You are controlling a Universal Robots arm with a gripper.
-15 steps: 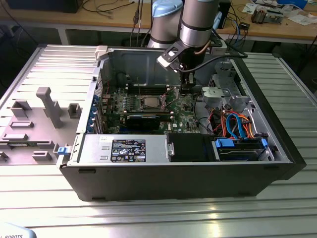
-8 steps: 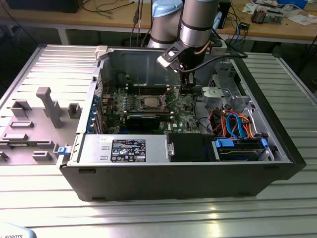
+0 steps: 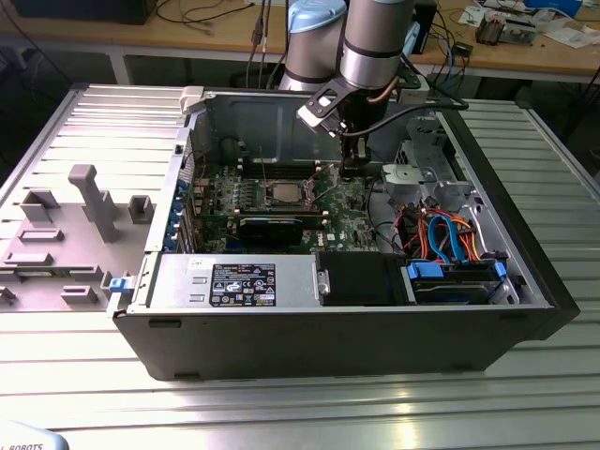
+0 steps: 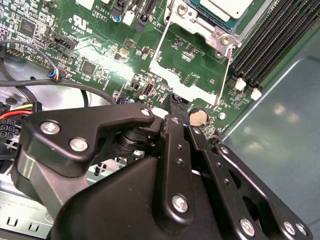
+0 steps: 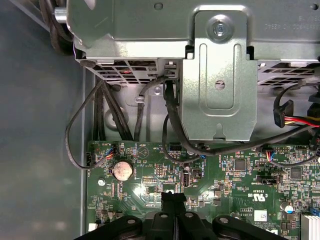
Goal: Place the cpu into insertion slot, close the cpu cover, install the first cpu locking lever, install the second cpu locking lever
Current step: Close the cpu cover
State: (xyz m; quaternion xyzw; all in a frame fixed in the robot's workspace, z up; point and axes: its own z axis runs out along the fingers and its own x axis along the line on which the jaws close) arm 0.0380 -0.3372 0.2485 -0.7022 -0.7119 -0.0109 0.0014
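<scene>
My pincer [image 3: 353, 167] hangs low inside the open computer case [image 3: 328, 328], which lies on the ribbed metal table [image 3: 281, 403]. In both wrist views my fingertips [image 5: 168, 199] are pressed together with nothing between them, just above the green motherboard [image 5: 235, 180] and near a round coin battery [image 5: 121, 170]. The cpu [image 3: 284, 194] lies silver side up in the insertion slot [image 4: 189, 14], to the exterior view's left of my pincer and apart from it. I cannot tell whether the cpu cover is down.
</scene>
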